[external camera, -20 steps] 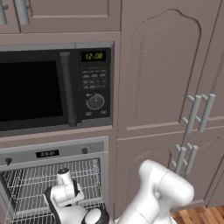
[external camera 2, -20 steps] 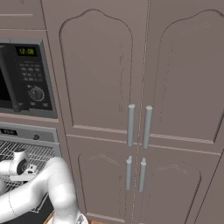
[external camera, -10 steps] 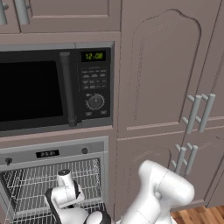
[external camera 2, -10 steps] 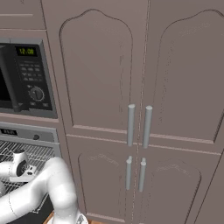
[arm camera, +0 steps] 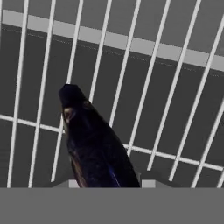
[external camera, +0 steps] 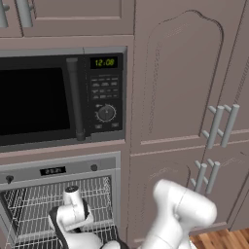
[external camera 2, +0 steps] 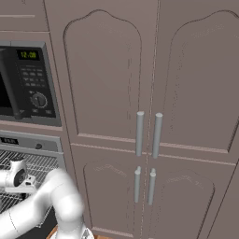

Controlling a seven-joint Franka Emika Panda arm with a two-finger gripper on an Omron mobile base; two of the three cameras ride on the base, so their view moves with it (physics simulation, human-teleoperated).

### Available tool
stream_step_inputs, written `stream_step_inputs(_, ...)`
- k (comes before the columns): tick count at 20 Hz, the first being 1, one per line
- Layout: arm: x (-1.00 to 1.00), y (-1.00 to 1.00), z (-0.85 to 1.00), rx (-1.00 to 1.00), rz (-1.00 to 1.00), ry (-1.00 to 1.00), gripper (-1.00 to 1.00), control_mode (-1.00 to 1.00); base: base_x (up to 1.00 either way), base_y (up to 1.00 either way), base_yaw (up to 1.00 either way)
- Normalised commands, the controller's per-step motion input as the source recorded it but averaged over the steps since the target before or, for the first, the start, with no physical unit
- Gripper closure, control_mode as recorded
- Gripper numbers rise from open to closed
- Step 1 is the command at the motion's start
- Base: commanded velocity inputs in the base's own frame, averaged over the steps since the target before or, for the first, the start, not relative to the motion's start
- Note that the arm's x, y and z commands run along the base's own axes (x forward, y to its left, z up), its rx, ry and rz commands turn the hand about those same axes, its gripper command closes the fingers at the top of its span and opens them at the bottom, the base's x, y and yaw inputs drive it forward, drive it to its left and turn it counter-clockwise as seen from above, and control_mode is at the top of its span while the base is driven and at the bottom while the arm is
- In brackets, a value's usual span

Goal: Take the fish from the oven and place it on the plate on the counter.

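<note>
Down in the oven (external camera: 58, 170), just under the black microwave (external camera: 58, 97), the white arm has reached in so that its hand (external camera: 73, 194) sits among the wire racks (external camera: 34, 209). That low, forward reach makes sense — the fish (arm camera: 94, 144) lies inside the oven, on one of those racks, and there is no other way to get at it than to go in through the open front.

From the hand's own camera the fish runs from the bottom edge up and leftward across the rack bars, its head away from the hand and its body at the hand's base. Two pale fingertips (arm camera: 148, 183) peep out on either side of the body, snug against it — so I'd judge the hand about half open and pinching the fish across its width, though whether it is truly gripped tight I cannot be sure.

The fish is slender, tapering, glossy blue-black with a dull brownish eye. The rack beneath is thin, pale, parallel rods crossed by a few transverse ones, over a dark grey oven floor. Beside the oven stand matte mauve cupboards (external camera 2: 140, 93) with arched panels and smooth silver bar handles (external camera 2: 148, 133).
</note>
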Motion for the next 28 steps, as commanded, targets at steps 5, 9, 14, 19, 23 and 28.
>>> stream_step_inputs(5, -0.8, 0.0, 0.83, 0.09, 0.0, -0.05, 1.0, -1.0, 0.0, 0.0, 0.0)
stream_step_inputs(9, -0.93, -0.09, 0.99, 0.07, 0.0, -0.05, 1.0, -1.0, 0.0, 0.0, 0.0)
stream_step_inputs(14, -0.79, -0.25, 1.0, 0.05, 0.0, -0.03, 1.0, -1.0, 0.0, 0.0, 0.0)
stream_step_inputs(19, -0.66, -0.46, 1.0, 0.05, 0.0, -0.01, 1.0, -1.0, 0.0, 0.0, 0.0)
stream_step_inputs(23, -0.53, -0.64, 1.0, 0.06, 0.0, -0.01, 1.0, -1.0, 0.0, 0.0, 0.0)
stream_step_inputs(28, -0.36, -0.51, 1.0, 0.08, 0.0, -0.04, 1.0, -1.0, 0.0, 0.0, 0.0)
